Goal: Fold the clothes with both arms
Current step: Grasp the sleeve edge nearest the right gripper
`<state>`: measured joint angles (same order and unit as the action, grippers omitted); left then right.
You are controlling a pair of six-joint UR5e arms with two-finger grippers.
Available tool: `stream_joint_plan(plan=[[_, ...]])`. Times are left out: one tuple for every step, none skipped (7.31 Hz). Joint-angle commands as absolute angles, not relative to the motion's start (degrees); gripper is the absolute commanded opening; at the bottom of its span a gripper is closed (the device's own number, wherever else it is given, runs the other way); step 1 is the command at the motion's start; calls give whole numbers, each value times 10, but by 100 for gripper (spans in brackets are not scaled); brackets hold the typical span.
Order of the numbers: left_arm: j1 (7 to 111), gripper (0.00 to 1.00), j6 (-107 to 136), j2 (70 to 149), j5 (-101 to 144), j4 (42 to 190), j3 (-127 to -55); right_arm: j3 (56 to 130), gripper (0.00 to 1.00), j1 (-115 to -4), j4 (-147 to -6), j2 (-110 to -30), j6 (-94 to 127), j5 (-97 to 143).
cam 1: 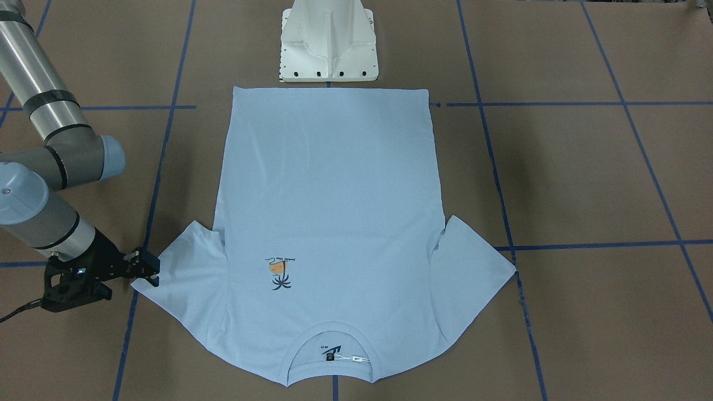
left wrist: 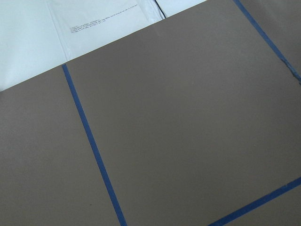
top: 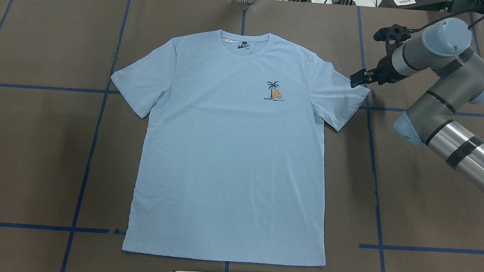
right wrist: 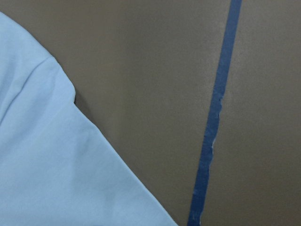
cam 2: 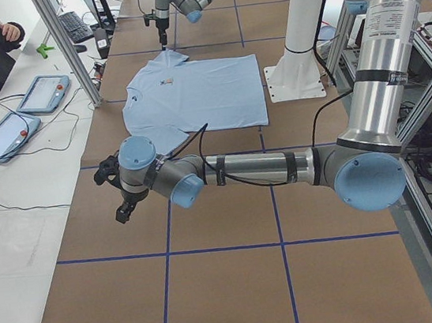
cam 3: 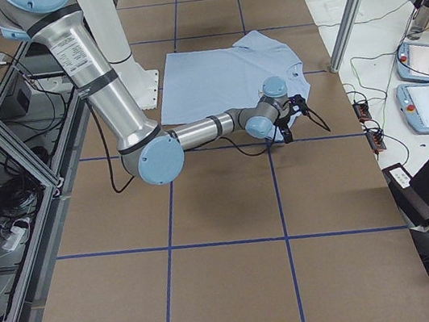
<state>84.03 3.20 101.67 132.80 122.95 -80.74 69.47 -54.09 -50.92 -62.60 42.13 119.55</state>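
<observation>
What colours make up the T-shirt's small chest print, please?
The chest print is orange and dark blue, clearest in the overhead view.

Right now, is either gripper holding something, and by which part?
Cannot be told: the right gripper sits at a sleeve corner of the pale blue T-shirt; the left gripper hangs apart.

Overhead, front views opposed, sharing T-shirt point(top: 228, 152), wrist cameras close

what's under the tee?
Brown table cover and blue tape lines run under the T-shirt; whatever else lies beneath is hidden by the fabric. Right claw at one sleeve tip, contact unclear.
</observation>
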Motion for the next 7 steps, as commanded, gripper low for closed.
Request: stream_joint_plan(plan=[[840, 100, 33, 1016, 1328, 1231, -809, 689, 94, -533, -510, -628, 420, 1194], [840, 100, 33, 1016, 1328, 1231, -809, 689, 76, -533, -510, -629, 422, 1195], [840, 100, 32, 1016, 1328, 1231, -809, 689, 47, -533, -511, -629, 418, 1196], [840, 100, 32, 1017, 1328, 1231, -809, 689, 21, -533, -512, -628, 417, 1196], [840, 100, 32, 1017, 1328, 1231, -809, 690, 0, -533, -514, -626, 422, 1196], [839, 99, 32, 1017, 1328, 1231, -809, 692, 0, -533, -515, -626, 423, 1195], [840, 99, 32, 1016, 1329, 1231, -810, 693, 0, -533, -514, -625, 424, 1195]])
